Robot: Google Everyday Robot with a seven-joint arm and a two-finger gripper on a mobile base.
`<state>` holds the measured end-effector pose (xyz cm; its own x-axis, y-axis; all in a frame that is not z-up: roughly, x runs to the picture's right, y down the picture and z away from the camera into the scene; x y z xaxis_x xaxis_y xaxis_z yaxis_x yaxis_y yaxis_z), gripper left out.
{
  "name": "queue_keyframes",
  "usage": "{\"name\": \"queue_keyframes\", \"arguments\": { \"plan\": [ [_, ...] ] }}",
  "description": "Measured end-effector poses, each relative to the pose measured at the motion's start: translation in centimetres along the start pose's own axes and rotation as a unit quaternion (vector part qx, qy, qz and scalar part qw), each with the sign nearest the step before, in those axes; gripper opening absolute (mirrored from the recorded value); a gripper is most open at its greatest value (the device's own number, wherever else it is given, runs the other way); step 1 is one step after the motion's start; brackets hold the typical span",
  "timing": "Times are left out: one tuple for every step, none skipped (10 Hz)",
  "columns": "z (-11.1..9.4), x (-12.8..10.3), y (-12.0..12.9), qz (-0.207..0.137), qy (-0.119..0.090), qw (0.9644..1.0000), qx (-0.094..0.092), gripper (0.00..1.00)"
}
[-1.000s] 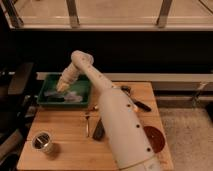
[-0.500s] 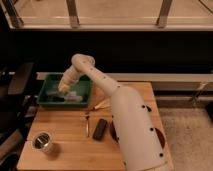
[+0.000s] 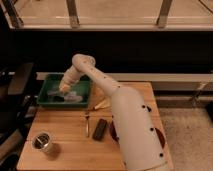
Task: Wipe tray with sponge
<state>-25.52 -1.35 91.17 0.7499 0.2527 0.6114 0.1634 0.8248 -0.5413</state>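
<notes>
The big green tray (image 3: 47, 94) sits at the back left corner of the tabletop (image 3: 65, 135). It is wide and low, with sides that lean outward. Pale things lie inside it, too blurry to name, and the sponge cannot be picked out among them. The gripper (image 3: 64, 88) hangs down into the tray near its middle, with its jaws closed; what it may hold cannot be seen. The fat white arm (image 3: 130, 125) reaches across from the front right and hides part of the tabletop. A black bar (image 3: 100, 128) and a fork (image 3: 87, 125) lie near the middle. A shiny metal cup (image 3: 43, 143) stands by the front left corner.
</notes>
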Motion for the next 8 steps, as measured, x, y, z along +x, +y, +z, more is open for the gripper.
{"name": "queue_keyframes", "arguments": {
  "plan": [
    [-0.1, 0.7, 0.0, 0.006, 0.006, 1.0000, 0.002, 0.00],
    [-0.3, 1.4, -0.1, 0.012, 0.012, 0.9999, 0.004, 0.00],
    [-0.4, 2.1, -0.2, 0.016, 0.020, 0.9997, 0.006, 0.00],
    [-0.4, 2.4, -0.2, 0.019, 0.024, 0.9995, 0.006, 0.00],
    [-0.3, 2.8, -0.3, 0.021, 0.031, 0.9993, 0.005, 0.00],
    [-0.5, 3.4, -0.6, 0.024, 0.037, 0.9990, 0.006, 0.00],
    [-0.5, 3.8, -0.9, 0.026, 0.042, 0.9988, 0.006, 0.00],
    [-0.5, 4.1, -1.3, 0.027, 0.046, 0.9985, 0.006, 0.00]
  ]
}}
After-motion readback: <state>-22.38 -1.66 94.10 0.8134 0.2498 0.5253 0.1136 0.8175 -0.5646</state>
